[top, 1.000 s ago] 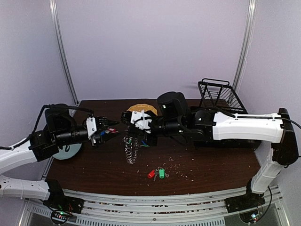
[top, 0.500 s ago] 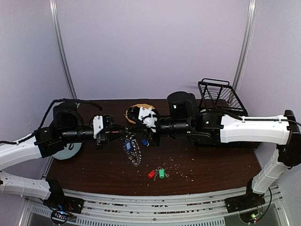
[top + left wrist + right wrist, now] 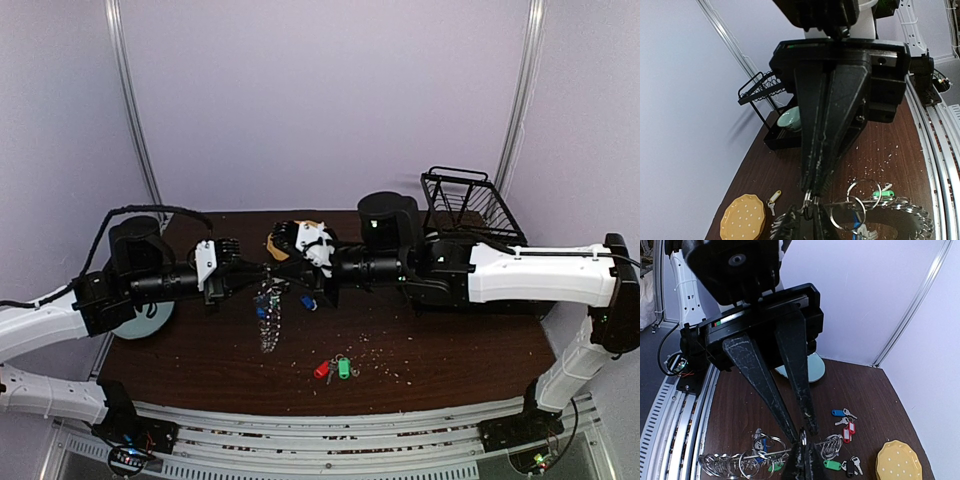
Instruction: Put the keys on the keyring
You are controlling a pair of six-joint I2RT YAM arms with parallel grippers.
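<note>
While the keyring (image 3: 268,318) dangles floppy and weighty above the desk (image 3: 450,340), my left hand (image 3: 812,192) and right hand (image 3: 802,432) are both clenched on its thin, slippery wire, probably the only firm hold.

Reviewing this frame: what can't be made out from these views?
Grip of the left end effector: right wrist view, tips covered by the right end effector; top view too small.
Lower part of the keyring: left wrist view, cut off by the bottom edge.
Most of the pale plate: top view, under the left arm.
Inside of the bowl: left wrist view, hidden by its own wall.
</note>
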